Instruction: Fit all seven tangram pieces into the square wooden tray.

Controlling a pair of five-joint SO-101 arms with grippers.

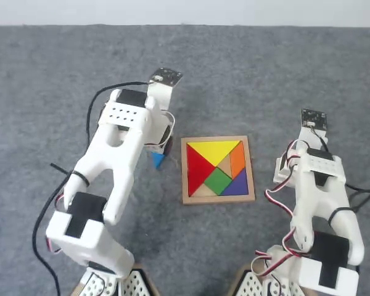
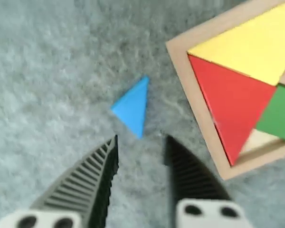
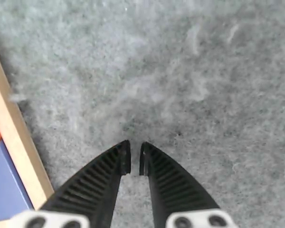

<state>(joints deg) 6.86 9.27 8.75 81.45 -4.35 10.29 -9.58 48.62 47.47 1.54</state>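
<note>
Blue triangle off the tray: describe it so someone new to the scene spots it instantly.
Find the square wooden tray mid-table on the grey mat. Just outside its edge on the left arm's side, before the open left gripper, lies a small light-blue triangle. It alone lies outside the tray, paler than the dark blue piece inside.

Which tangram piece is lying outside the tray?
The light blue triangle, on the grey mat beside the tray, near the left gripper; the other pieces sit inside it.
</note>
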